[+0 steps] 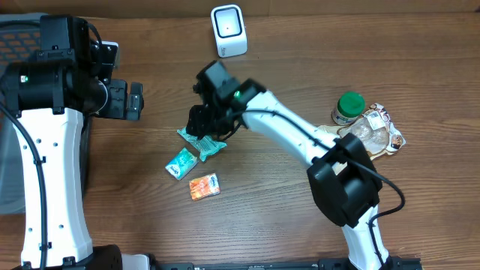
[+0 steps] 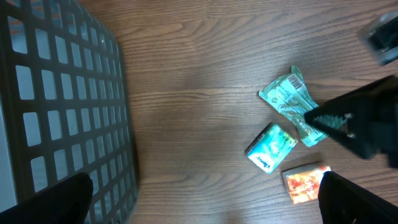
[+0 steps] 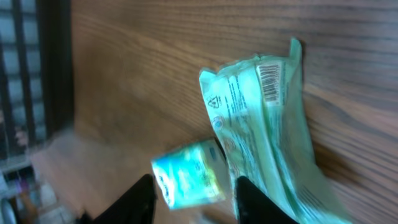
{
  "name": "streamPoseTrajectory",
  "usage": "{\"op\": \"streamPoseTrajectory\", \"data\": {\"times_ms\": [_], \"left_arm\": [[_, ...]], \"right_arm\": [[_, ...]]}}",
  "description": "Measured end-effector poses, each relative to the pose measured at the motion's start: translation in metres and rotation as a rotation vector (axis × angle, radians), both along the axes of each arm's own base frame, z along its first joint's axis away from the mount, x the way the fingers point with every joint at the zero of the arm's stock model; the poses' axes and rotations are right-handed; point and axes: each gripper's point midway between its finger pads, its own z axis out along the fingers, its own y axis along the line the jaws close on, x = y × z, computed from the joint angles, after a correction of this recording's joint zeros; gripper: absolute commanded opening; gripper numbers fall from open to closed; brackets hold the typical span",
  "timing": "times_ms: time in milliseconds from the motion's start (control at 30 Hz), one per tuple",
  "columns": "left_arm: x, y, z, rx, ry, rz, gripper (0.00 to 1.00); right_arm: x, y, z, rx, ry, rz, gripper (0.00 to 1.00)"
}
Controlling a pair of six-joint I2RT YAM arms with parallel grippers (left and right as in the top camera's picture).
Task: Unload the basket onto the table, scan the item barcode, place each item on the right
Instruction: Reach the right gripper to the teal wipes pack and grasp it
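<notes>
Bearing everything, the wooden table (image 1: 315, 52) is filling the view. A dark mesh basket (image 2: 62, 93) is sitting at its left edge, the left gripper (image 1: 133, 101) hanging released nearby. The right gripper (image 1: 202, 120) is hovering at the green packet (image 1: 205, 144), which is lying mid-table, barcode (image 3: 268, 78) up, well apart from the white scanner (image 1: 229, 30); whether its parted fingers (image 3: 143, 200) are grasping it, I cannot tell. A small teal packet (image 1: 180, 163) is lying just beside.

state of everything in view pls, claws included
green packet: lying flat, barcode side up
small teal pack: lying flat, not held
orange pack: lying flat, not held
scanner: standing upright
green-lidded jar: upright, lid on
left claw: open, empty
right claw: down at green packet, grip unclear
</notes>
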Motion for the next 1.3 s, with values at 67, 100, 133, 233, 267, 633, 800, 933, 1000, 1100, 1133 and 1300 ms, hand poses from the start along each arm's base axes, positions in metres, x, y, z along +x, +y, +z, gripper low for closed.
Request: {"op": "streamPoseTrajectory", "data": {"times_ms": [67,100,133,233,267,633,800,933,1000,1100,1133,1300], "left_arm": [[0.0,0.0,0.0,0.0,0.0,0.0,1.0],[0.0,0.0,0.0,0.0,0.0,0.0,1.0],[0.0,0.0,0.0,0.0,0.0,0.0,1.0],[0.0,0.0,0.0,0.0,0.0,0.0,0.99],[0.0,0.0,0.0,0.0,0.0,0.0,1.0],[0.0,0.0,0.0,0.0,0.0,0.0,0.99],[0.0,0.0,0.0,0.0,0.0,0.0,1.0],[0.0,0.0,0.0,0.0,0.0,0.0,0.99],[0.0,0.0,0.0,0.0,0.0,0.0,0.99],[0.0,0.0,0.0,0.0,0.0,0.0,1.0],[0.0,0.0,0.0,0.0,0.0,0.0,1.0],[0.0,0.0,0.0,0.0,0.0,0.0,1.0]], "right_arm": [[-0.003,0.007,-0.009,-0.003,0.002,-0.041,0.35],[-0.006,0.007,-0.017,-0.018,0.014,-0.077,0.35],[-0.009,0.007,-0.022,-0.029,0.022,-0.098,0.35],[-0.019,0.004,-0.037,-0.071,0.056,-0.153,0.34],[-0.02,0.003,-0.039,-0.081,0.062,-0.163,0.35],[-0.029,-0.027,-0.053,-0.203,0.076,-0.112,0.45],[-0.008,-0.056,-0.055,-0.23,0.059,-0.109,0.5],[0.017,-0.098,-0.056,-0.235,0.086,-0.137,0.55],[0.021,-0.118,-0.056,-0.225,0.134,-0.153,0.57],[0.03,-0.133,-0.053,-0.19,0.159,-0.173,0.58],[0.033,-0.135,-0.051,-0.174,0.164,-0.173,0.58],[0.027,-0.13,-0.046,-0.127,0.188,-0.13,0.62]]}}
